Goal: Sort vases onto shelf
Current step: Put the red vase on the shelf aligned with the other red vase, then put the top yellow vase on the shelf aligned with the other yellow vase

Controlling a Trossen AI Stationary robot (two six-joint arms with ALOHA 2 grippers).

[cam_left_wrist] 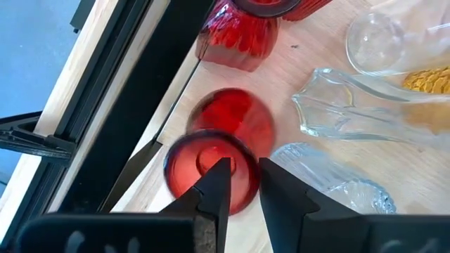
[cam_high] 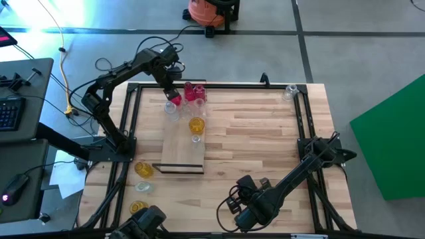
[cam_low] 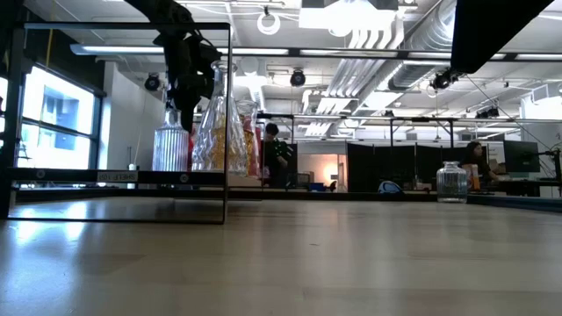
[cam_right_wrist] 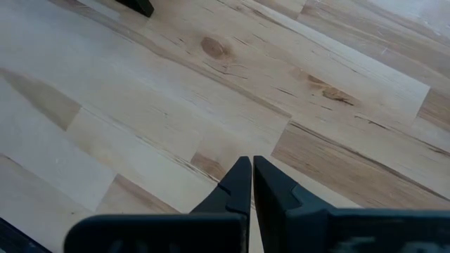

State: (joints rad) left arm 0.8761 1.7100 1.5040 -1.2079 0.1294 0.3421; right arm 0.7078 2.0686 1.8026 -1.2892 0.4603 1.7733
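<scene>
On the shelf [cam_high: 180,149], our red vase [cam_left_wrist: 214,151] stands at the far end by its fellows. Our left gripper [cam_left_wrist: 242,186] is parted, one finger inside its rim; we should lift straight up, touching no neighbours. Right gripper [cam_right_wrist: 246,184] waits clenched.

Left gripper [cam_left_wrist: 242,184] fingers slightly parted, straddling the rim of a round red vase [cam_left_wrist: 218,154] on the light-wood shelf [cam_left_wrist: 309,70]. Another red vase [cam_left_wrist: 235,39] near it; clear vases [cam_left_wrist: 351,116] beside, one amber-yellow vase [cam_left_wrist: 429,79] at the edge.
</scene>
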